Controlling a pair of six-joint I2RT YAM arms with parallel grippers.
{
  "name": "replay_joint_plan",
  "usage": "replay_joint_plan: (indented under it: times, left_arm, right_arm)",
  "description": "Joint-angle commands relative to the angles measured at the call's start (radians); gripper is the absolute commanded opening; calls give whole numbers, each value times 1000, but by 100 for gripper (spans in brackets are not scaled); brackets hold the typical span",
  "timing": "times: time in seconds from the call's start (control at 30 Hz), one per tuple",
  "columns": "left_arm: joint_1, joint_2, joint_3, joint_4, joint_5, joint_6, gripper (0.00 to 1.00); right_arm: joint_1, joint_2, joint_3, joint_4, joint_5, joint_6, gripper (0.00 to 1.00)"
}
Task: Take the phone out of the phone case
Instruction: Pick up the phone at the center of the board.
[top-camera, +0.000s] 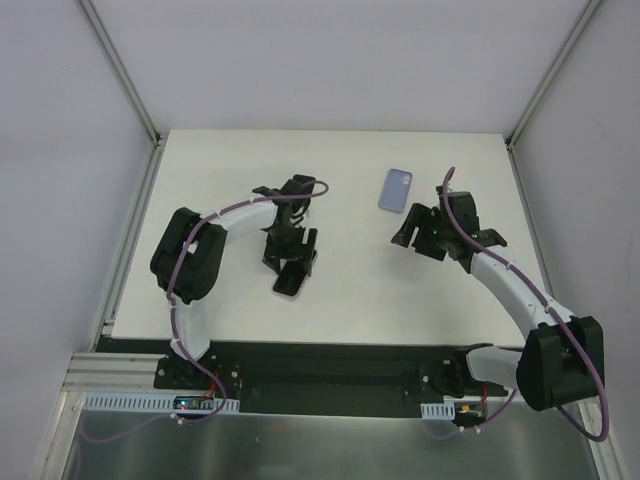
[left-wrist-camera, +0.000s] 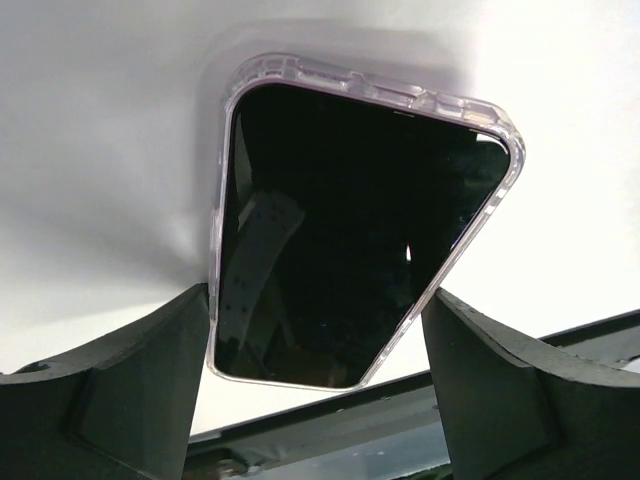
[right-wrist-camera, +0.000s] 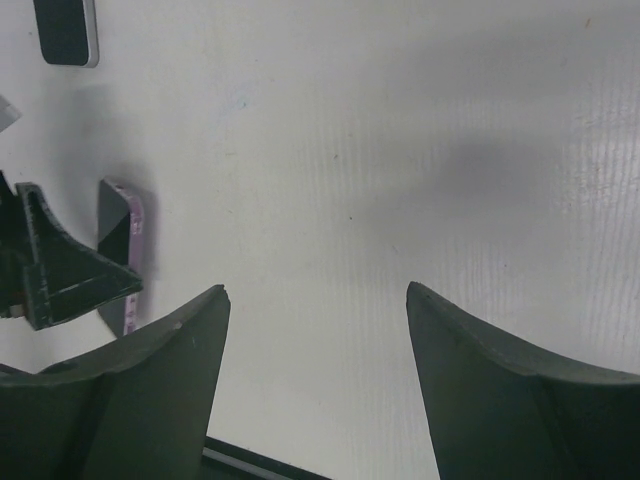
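Near the middle of the white table (top-camera: 350, 300), the left gripper (top-camera: 290, 250) is closed partway onto the long sides of the clear phone case (left-wrist-camera: 375, 92), the black-screened phone (left-wrist-camera: 350, 230) seated inside and tilted steeply. Well apart, the right gripper (right-wrist-camera: 315, 300) hangs wide open, holding nothing

Two phones on a table (top-camera: 350, 300), well apart.
The cased phone (left-wrist-camera: 350, 230) sits between the left gripper's (top-camera: 290, 255) fingers, left of centre; the second phone (top-camera: 397, 189) lies farther back, just behind the left gripper.
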Motion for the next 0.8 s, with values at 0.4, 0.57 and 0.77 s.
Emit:
replay_joint_plan:
  times: [0.4,0.57,0.77]
  left_arm:
    - [-251,158,227,27,-73,-354,88]
    - [-253,89,224,27,-84,-351,96]
    - [-212,-51,162,30,-90,-343,97]
  right_arm:
    - [8,-55,-75,18,-101,37,74]
    - [33,-29,-58,23,-100,43,74]
    - [129,43,-14,21,-60,75,73]
